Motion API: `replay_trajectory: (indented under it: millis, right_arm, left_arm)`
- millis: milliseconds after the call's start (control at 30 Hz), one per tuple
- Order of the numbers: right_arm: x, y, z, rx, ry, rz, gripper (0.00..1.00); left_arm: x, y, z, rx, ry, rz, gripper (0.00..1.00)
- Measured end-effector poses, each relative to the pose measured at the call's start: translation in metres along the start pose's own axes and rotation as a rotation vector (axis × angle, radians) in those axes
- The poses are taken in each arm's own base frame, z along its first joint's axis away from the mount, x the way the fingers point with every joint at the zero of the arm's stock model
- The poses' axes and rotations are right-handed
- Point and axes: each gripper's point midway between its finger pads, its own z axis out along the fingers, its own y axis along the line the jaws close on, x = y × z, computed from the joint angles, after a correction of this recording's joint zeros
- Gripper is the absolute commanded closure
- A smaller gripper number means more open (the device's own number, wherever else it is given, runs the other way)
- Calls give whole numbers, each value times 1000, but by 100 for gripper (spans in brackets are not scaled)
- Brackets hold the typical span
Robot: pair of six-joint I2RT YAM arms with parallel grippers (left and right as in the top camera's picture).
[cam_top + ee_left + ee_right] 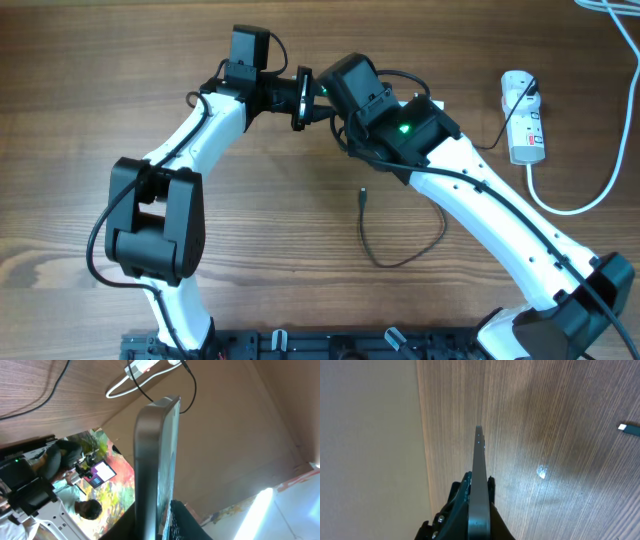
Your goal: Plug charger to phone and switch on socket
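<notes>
Wooden table (pixel 80 60) below: right claw (pixel 477 485) clamps the phone (pixel 155 450) on edge, left claw is still closing around it; charger (pixel 363 197) lies mid-table.

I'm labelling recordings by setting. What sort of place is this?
Probably a robotics lab bench: a white-and-black left arm and right arm work over a wood-grain table, with a white power strip and thin black charger cable lying on it.

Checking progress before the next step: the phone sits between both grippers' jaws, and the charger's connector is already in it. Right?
No. The charger's connector is not in the phone; it lies loose on the table, as the overhead view shows. The rest holds.
</notes>
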Motion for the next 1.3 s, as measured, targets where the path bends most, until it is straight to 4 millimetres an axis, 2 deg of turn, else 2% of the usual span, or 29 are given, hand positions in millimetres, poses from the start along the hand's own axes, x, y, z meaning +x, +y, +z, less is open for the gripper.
replay_trajectory:
  millis: [100,133,200,233,400,467,533,700,800,967,1033,1133,1233,1300]
  right_arm:
    - [0,0,0,-1,0,15,96]
    - [0,0,0,-2,1,24,96]
    - [0,2,0,-5,3,43,95]
    - [0,2,0,-5,4,45,89]
    - [1,0,0,0,4,8,25]
    - [1,0,0,0,2,-38,8]
    - [-1,0,0,-2,-5,-108,1]
    - [-9,5,-4,-9,-12,-348,0]
    - [-31,8,-24,-8,-7,-534,0]
    - [-63,-1,-53,24,57,-928,0]
    - [-65,-17,-55,71,128,-1102,0]
    - [-62,-39,-57,130,226,-1246,0]
    - [-58,-53,-51,153,280,-1300,0]
    - [-57,-75,-38,211,328,-1328,0]
  left_arm:
    - [0,0,0,0,2,1,91]
    - [0,0,0,0,2,5,96]
    - [0,-1,0,1,2,17,96]
    - [0,-1,0,2,2,19,96]
    - [0,0,0,0,-1,5,96]
    - [0,0,0,0,-2,5,96]
    - [0,0,0,-1,-2,5,96]
    - [-8,-1,0,3,-48,108,96]
    - [-13,-2,-2,2,-72,245,96]
    - [-20,-1,-11,-4,-99,483,96]
    - [-23,5,-14,-26,-110,551,96]
    - [-34,21,-16,-85,-156,579,96]
    - [-48,34,-20,-153,-230,571,96]
    - [-58,42,-24,-201,-280,575,96]
